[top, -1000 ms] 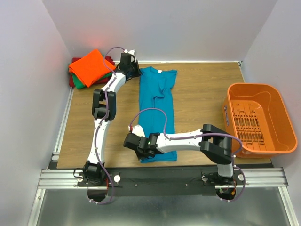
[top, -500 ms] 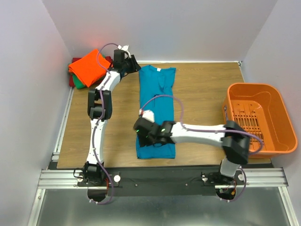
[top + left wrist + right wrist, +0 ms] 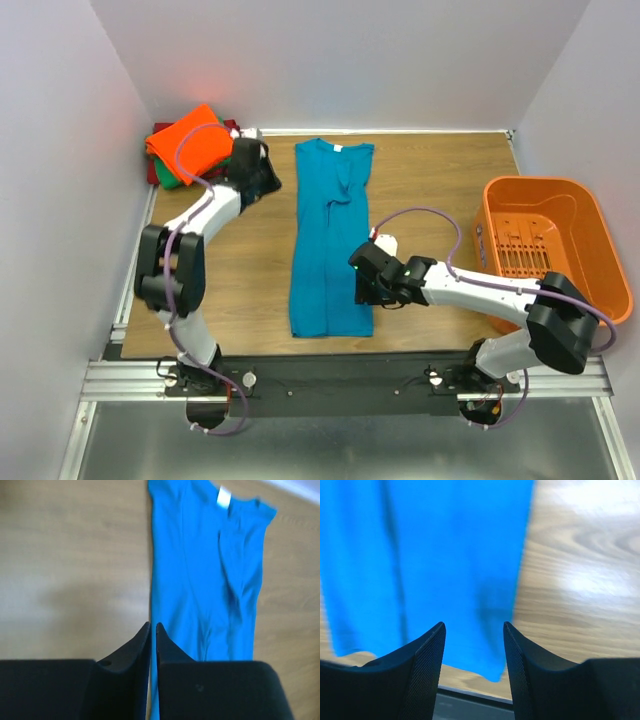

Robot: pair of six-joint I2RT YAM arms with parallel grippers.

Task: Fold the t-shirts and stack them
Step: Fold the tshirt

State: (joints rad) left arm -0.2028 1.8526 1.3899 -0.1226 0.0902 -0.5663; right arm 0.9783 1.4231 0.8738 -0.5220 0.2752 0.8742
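Right pincer (image 3: 474,625) shifted rightward, one teal t-shirt (image 3: 330,250) flat, three folded shirts (image 3: 188,142)

Shows teal-blue t-shirt (image 3: 332,240) flat at centre, a long folded strip, collar upward. Upper left, shows folded orange t-shirt (image 3: 190,140) atop green t-shirt (image 3: 172,181).

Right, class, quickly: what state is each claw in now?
Left claw: almost closed, holding nothing.
Right claw: open, empty, over the shirt edge.
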